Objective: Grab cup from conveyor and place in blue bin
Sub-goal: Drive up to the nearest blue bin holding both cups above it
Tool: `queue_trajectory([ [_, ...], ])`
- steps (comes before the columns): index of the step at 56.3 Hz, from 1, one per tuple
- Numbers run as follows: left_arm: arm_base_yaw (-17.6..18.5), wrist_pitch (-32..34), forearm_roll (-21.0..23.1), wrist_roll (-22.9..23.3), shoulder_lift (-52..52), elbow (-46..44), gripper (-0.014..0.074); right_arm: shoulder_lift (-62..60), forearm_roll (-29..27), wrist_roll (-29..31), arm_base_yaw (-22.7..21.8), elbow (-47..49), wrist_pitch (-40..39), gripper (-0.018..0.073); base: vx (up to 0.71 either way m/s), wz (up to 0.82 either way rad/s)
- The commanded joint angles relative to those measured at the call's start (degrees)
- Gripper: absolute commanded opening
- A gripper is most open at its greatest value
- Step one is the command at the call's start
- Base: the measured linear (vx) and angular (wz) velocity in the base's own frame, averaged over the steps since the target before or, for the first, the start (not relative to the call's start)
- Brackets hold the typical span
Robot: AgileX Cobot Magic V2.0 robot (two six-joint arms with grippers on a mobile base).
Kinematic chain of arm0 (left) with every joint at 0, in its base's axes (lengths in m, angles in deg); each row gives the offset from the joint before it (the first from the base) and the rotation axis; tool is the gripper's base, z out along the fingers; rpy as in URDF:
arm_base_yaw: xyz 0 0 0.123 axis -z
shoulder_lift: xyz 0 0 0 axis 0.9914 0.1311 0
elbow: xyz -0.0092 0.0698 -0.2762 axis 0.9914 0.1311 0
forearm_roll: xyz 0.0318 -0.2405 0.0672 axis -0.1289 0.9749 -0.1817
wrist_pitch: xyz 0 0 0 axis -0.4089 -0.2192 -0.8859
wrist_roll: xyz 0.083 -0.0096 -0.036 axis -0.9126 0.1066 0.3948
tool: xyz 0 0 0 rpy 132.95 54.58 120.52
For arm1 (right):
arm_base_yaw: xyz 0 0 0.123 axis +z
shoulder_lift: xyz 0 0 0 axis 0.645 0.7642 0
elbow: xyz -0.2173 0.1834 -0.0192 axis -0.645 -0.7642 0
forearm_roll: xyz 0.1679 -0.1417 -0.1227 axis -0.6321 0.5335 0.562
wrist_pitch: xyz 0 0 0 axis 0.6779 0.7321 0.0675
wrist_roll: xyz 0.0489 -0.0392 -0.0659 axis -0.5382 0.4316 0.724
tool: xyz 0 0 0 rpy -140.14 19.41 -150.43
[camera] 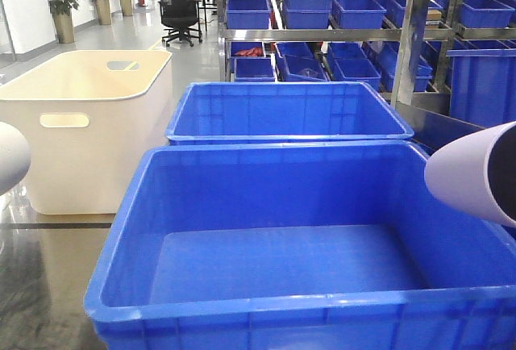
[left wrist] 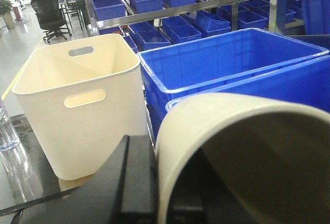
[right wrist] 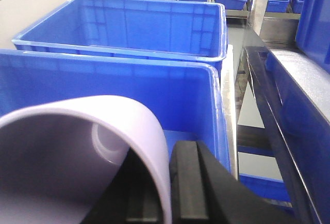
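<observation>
My right claw (right wrist: 87, 182) gripped a pale lilac plastic cup (right wrist: 147, 131), tipped on its side over the right edge of the large bright blue plastic bin (camera: 282, 189). My left claw (left wrist: 242, 182) clamped a cream plastic cup (left wrist: 232, 110), held left of that bin near a cream-white plastic tub (camera: 97, 140). A second blue crate (camera: 290, 112) stood just behind the bin, before steel shelves (camera: 407, 35) of small blue bins (camera: 355, 11).

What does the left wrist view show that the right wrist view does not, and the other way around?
Only the left wrist view: a cream cup close to the lens and a black office chair far back. Only the right wrist view: a lavender cup close to the lens. Both: the near blue bin and the far blue bin behind it.
</observation>
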Motion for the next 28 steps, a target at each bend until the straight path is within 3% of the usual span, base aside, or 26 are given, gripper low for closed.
queue_trajectory([
  [1,0.19,5.32,0.62,0.38,-0.28,-1.32,0.0,-0.33,0.6,0.16,-0.04,1.79,-5.43,-0.0009,0.07,-0.02],
  [28,0.19,5.33,0.62,0.38,-0.22,-1.32,0.0,-0.33,0.6,0.16,-0.04,1.79,-5.43,-0.0009,0.02,-0.01],
])
